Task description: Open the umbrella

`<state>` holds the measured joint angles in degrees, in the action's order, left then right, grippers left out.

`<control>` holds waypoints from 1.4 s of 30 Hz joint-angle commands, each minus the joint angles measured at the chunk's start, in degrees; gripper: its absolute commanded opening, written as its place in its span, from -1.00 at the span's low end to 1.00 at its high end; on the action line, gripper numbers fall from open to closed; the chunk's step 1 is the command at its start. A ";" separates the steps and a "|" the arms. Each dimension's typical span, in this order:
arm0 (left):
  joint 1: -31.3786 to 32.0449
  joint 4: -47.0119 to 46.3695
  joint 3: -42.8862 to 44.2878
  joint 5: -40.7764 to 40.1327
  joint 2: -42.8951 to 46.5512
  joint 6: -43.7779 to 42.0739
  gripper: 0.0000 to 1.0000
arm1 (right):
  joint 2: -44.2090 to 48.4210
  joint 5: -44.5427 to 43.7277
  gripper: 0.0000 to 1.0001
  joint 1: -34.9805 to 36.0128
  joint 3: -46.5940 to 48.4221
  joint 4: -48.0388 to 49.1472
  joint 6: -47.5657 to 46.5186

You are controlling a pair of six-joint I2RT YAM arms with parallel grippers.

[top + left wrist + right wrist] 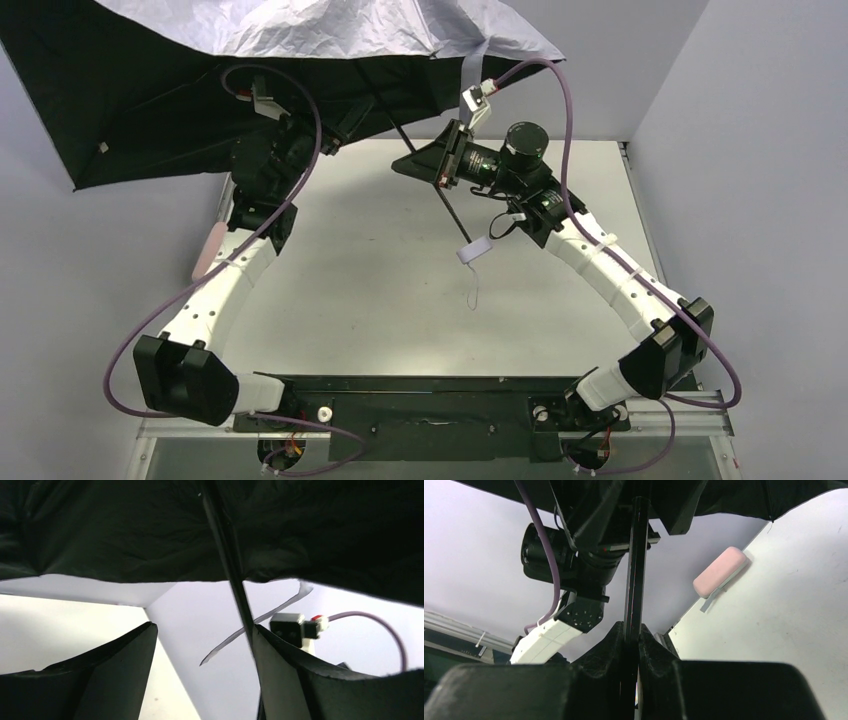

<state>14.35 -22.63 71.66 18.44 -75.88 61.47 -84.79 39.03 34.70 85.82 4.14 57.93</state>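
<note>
The umbrella is spread open at the back, pale lilac-white on top and black underneath. Its thin black shaft slants down to the small lilac handle, which has a cord hanging from it. My right gripper is shut on the shaft partway along, with the jaws pinching it from both sides. My left gripper sits higher, under the canopy. It is open, and the shaft runs along the inner edge of its right finger.
A pale pink oblong case lies at the table's left edge, partly behind my left arm. The canopy covers the back left of the white table. A thin fabric strap hangs from the canopy rim. Grey walls close in on both sides.
</note>
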 commanded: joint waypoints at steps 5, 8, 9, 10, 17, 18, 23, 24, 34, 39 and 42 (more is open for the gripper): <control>0.06 -12.29 1.14 0.71 -1.18 8.32 0.36 | 2.82 2.81 -1.00 1.56 -3.41 13.99 -0.13; 0.15 -13.30 1.11 0.42 -1.55 8.46 0.25 | 3.28 3.37 -1.00 2.05 -4.72 14.76 -0.02; 0.15 -13.51 1.16 0.38 -1.82 8.52 0.19 | 3.34 3.53 -1.00 2.18 -5.19 15.02 -0.01; 0.15 -13.59 1.24 0.38 -1.86 8.45 0.04 | 3.39 3.69 -1.00 2.32 -5.38 15.41 0.03; -0.42 -12.97 1.73 -0.25 -1.91 6.83 -1.00 | 3.64 4.98 -1.00 2.54 -6.73 15.51 -0.77; -0.45 -12.97 1.86 -0.20 -1.87 6.07 -1.00 | 3.82 5.13 -1.00 2.42 -6.90 15.26 -1.50; -0.42 -11.65 2.64 2.28 -1.56 5.68 -1.00 | 5.41 5.90 -0.02 -0.44 -8.35 9.11 -7.55; -0.45 -12.17 2.80 4.19 -2.06 6.20 -1.00 | 6.43 5.67 0.22 -1.05 -8.63 7.71 -10.20; 1.13 2.13 3.14 -0.66 -2.63 1.58 -1.00 | 19.64 -6.72 0.40 -7.95 -16.85 -16.25 -36.44; 4.69 19.23 6.97 -9.42 -2.04 -10.25 -1.00 | 25.32 -15.41 0.37 -9.06 -19.83 -20.34 -44.40; 7.19 25.03 7.36 -12.62 -1.26 -15.57 -1.00 | 26.71 -17.07 0.36 -10.17 -20.66 -21.58 -45.43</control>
<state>18.02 -6.70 73.58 13.02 -79.42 57.69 -60.07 28.21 25.93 66.19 -14.68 19.29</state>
